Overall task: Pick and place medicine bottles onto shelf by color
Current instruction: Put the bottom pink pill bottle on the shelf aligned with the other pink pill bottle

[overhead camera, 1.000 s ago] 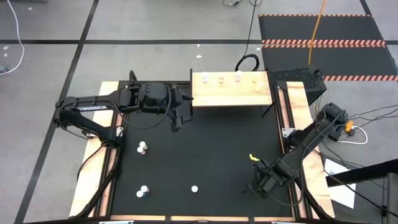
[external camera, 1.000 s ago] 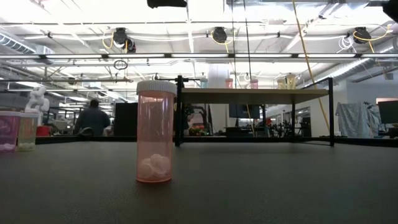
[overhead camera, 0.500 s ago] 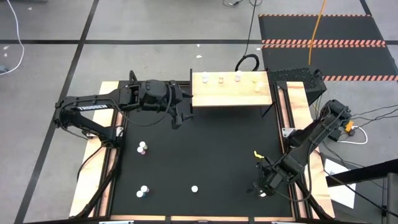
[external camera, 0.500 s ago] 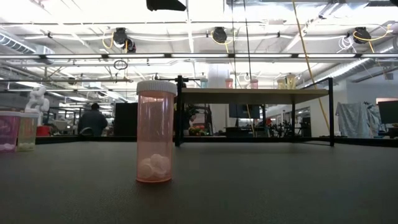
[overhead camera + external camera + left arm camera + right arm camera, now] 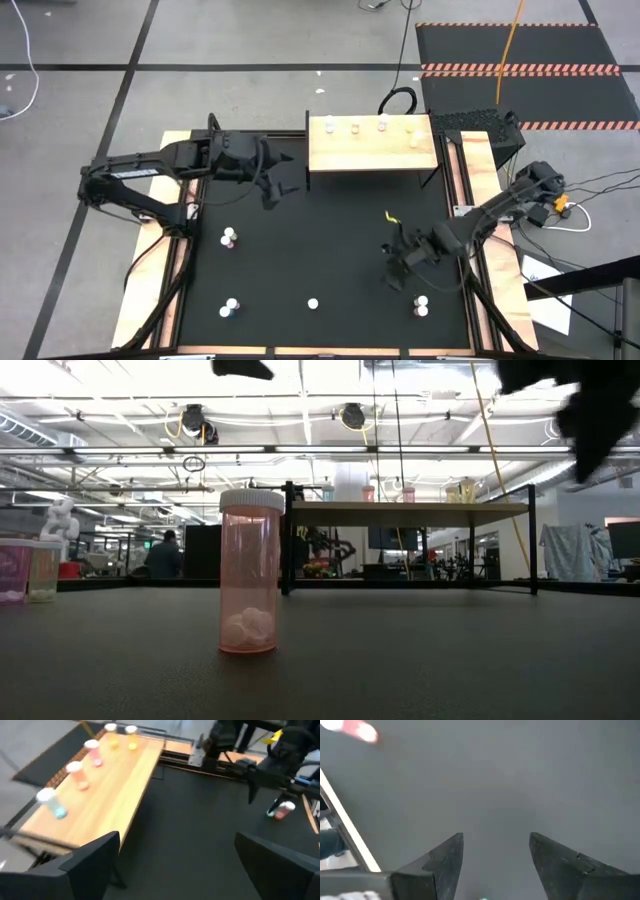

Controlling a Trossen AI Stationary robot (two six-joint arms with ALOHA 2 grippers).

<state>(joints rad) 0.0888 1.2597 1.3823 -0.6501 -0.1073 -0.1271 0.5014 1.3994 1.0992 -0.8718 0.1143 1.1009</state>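
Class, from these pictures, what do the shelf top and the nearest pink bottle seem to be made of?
Shelf top: apparently light wood, matte, with faint lengthwise grain. Pink bottle: likely translucent plastic, since white pills show through its tinted wall; its ribbed white cap looks like opaque plastic.

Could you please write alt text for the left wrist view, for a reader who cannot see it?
The left gripper, fingers open and empty, looks over a light-wood shelf holding five white-capped medicine bottles in a row. Beyond, on the black table, the right arm hangs near a pink bottle.

Grey floor (image 5: 80, 40), black tape lines; hazard-striped mat (image 5: 520, 45); ceiling lights (image 5: 300, 450).
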